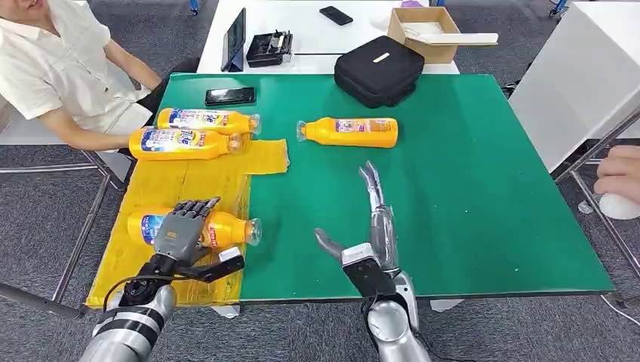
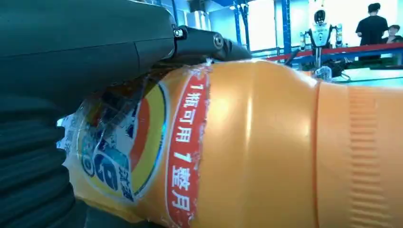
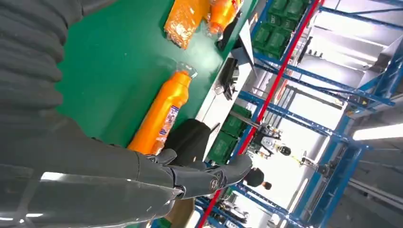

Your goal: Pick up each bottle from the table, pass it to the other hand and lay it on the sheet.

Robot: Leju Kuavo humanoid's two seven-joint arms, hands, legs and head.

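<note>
Green mat (image 1: 468,188) covers the work table, w/ a yellow sheet (image 1: 181,185) laid over its left part and hanging off the near edge. Left hand (image 1: 180,230) is at an orange detergent bottle (image 1: 226,228) over the sheet, fingers draped over its label; can't tell if they actually clamp it or if it's clear of the sheet. Left wrist view has the same bottle (image 2: 266,142) pressed right up against the hand. Right hand (image 1: 373,226) hovers over bare mat, fingers straight and apart, holding nothing. Two more bottles (image 1: 204,121) (image 1: 181,143) lie side by side at the sheet's far end; a fourth bottle (image 1: 351,132) lies on the mat, well apart from the right hand. Black phone (image 1: 230,96) near the far edge, black case (image 1: 377,69) beyond. White table (image 1: 302,45) behind w/ a cardboard box (image 1: 426,30). Grey carpet floor (image 1: 45,219). Person in a white shirt (image 1: 53,68) sits at far left. Blue racking (image 3: 304,109) in the room beyond.
</note>
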